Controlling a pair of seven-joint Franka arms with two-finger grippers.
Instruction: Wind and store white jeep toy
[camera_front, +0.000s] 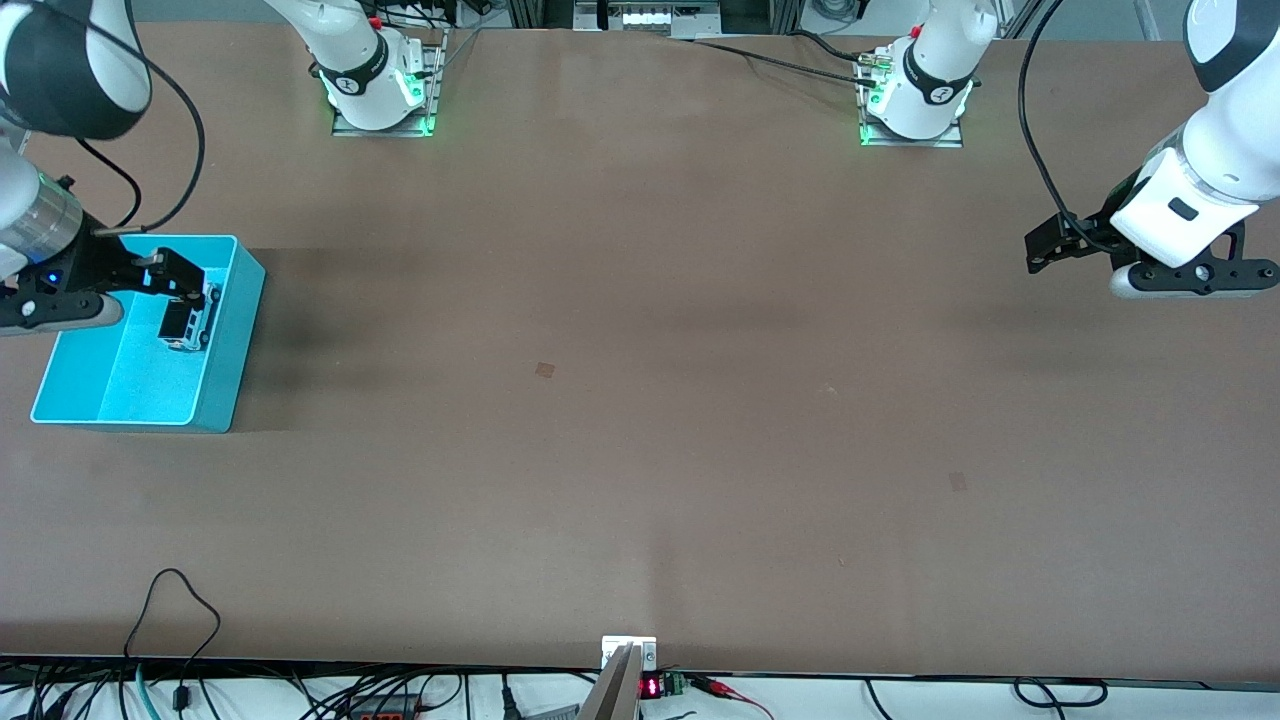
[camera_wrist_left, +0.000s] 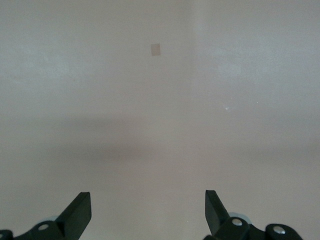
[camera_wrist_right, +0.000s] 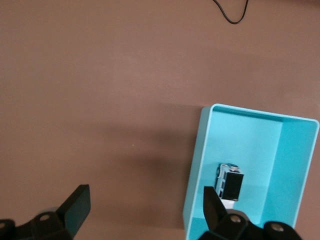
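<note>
White jeep toy (camera_front: 188, 322): tiny, white body, black roof panel, dark windows, small wheels just visible. Sitting inside the cyan bin (camera_front: 225, 345), on its floor, close to the wall facing the worktop's middle. Also seen in the right wrist view (camera_wrist_right: 229, 182), roof up, clear of the bin's end walls.

Worktop (camera_front: 640, 400): flat brown, matte, with a couple of small square patches (camera_front: 544, 369) and soft shadow bands. Bin at the right arm's end. Cables (camera_front: 170, 620) and a small red digit display (camera_front: 651, 687) along the edge nearest the front camera. Arm bases (camera_front: 380, 85) lit green along the top edge.

Right gripper (camera_front: 178, 275): hovering over the bin, above the jeep. Jaws released, spread wide, holding nothing; one finger (camera_wrist_right: 214, 207) over the bin's rim, the other over bare worktop.

Left gripper (camera_front: 1050, 250): up in the air over the left arm's end of the worktop, waiting. Jaws released, wide apart, only bare worktop between the fingers (camera_wrist_left: 80, 212).

Nothing obstructing the bin apart from the right gripper above it.
</note>
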